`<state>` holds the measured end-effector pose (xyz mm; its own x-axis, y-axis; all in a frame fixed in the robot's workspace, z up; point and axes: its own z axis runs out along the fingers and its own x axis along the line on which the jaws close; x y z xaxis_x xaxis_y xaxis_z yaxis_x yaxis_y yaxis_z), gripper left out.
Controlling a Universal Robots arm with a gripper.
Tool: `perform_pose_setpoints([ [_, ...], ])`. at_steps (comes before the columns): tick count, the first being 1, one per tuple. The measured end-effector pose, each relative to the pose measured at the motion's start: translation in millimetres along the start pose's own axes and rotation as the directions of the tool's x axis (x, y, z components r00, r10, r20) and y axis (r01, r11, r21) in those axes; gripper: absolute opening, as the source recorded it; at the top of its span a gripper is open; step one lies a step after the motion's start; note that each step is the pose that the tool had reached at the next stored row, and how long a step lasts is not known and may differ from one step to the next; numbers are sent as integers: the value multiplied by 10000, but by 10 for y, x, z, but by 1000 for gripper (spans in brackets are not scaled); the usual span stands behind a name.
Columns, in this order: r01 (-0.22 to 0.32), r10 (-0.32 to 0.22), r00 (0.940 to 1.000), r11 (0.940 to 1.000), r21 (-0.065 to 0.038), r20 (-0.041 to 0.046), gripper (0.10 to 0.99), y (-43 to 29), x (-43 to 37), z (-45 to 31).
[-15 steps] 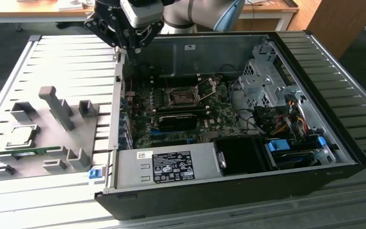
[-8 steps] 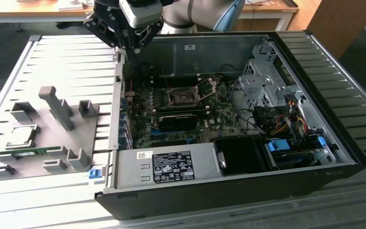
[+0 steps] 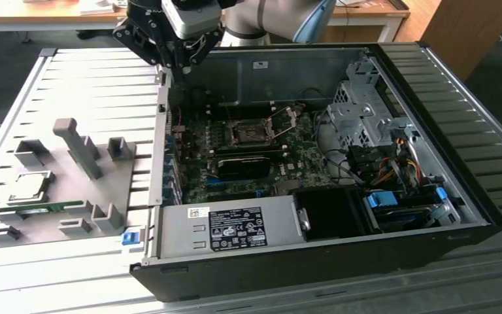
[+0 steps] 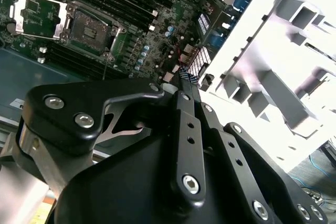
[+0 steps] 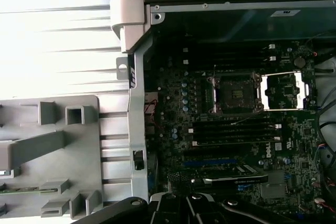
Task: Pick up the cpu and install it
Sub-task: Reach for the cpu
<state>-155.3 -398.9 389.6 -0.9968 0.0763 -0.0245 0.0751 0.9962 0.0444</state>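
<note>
The cpu (image 3: 26, 186), a small square chip with a shiny metal top, lies in a recess of the grey fixture plate (image 3: 76, 196) at the exterior view's left, outside the computer case. My gripper (image 3: 175, 64) hangs high over the case's far left corner, well away from the cpu, with its fingers drawn together and nothing between them. In the second wrist view the gripper (image 4: 184, 74) points down toward the motherboard's edge. The cpu socket (image 3: 251, 134) (image 4: 86, 27) (image 5: 234, 94) stands bare, its metal load plate (image 5: 283, 90) swung open beside it.
The open case (image 3: 460, 216) holds the motherboard (image 3: 233, 163), a power supply (image 3: 225, 229), drive cage (image 3: 365, 104) and cables. The fixture plate carries upright grey blocks (image 3: 81, 147) and a green memory stick (image 3: 37, 209). The case's side wall (image 3: 159, 131) stands between plate and board.
</note>
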Motion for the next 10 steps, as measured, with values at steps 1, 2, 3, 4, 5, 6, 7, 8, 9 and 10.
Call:
perform_pose_setpoints([
  [1,0,0,10000,10000,0,0,106,0,2,0],
  [2,0,0,10000,10000,0,0,106,0,5,1],
  [3,0,0,10000,10000,0,0,106,-1,7,1],
  [4,0,0,10000,10000,0,0,106,-1,9,2],
  [5,1,-1,10000,10000,0,0,106,-1,11,2],
  [6,0,0,10000,10000,1,0,106,-1,14,3],
  [7,0,0,10000,10000,0,0,106,-1,16,3],
  [8,0,0,10000,10000,0,0,106,-2,19,3],
  [9,0,0,10000,10000,0,0,106,-2,21,4],
  [10,0,0,10000,10000,0,0,106,-2,23,4],
])
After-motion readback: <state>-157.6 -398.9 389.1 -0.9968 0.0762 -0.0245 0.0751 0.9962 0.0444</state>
